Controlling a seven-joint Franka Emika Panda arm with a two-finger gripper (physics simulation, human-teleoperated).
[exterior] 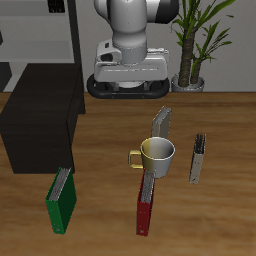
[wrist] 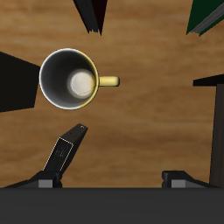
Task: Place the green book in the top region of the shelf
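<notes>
Thin bright green hardcover book (exterior: 62, 200) upright on bench (exterior: 215, 215) near front edge, beside large matte black shelf (exterior: 40, 120); jaws spread, empty; approach from above, pinch covers squarely.

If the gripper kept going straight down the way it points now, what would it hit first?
Probably bare table, just beside the mug. The wrist view looks straight down with the mug's handle near the middle of the frame, so a finger might clip the handle or rim; depth is unclear. The green book stands off that line.
</notes>
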